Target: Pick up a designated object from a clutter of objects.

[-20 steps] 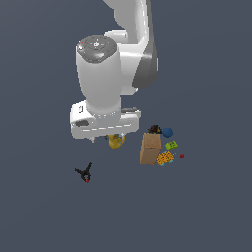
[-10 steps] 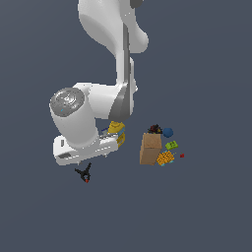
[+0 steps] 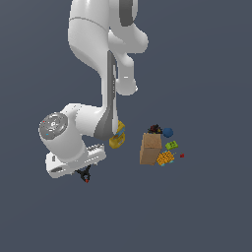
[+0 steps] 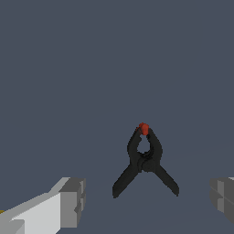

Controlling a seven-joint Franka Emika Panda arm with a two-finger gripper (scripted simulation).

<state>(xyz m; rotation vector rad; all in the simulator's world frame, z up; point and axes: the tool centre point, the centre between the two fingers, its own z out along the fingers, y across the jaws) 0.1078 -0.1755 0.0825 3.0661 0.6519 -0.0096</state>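
The designated object [image 4: 145, 162] is a small black clamp-like piece with two splayed prongs and a red tip; it lies on the dark floor. In the exterior view it [image 3: 85, 175] peeks out just under the white hand. My gripper [image 4: 148, 199] hangs over it, open, one grey finger [image 4: 73, 201] on each side of the prongs and not touching them. In the exterior view the fingers themselves are hidden behind the hand. The clutter of objects [image 3: 157, 145] sits well off toward the exterior view's right.
A yellow bottle [image 3: 117, 137] stands just behind the arm's forearm. Farther toward the exterior view's right are a tan cardboard box [image 3: 150, 148], a blue ball [image 3: 168, 132], a green piece [image 3: 172, 145], an orange checkered piece [image 3: 165, 158], a tiny red cube [image 3: 182, 155] and a dark lump [image 3: 155, 129].
The arm has swung toward the exterior view's left and come down, from above the yellow bottle to right over the black pronged item. The objects have not moved.
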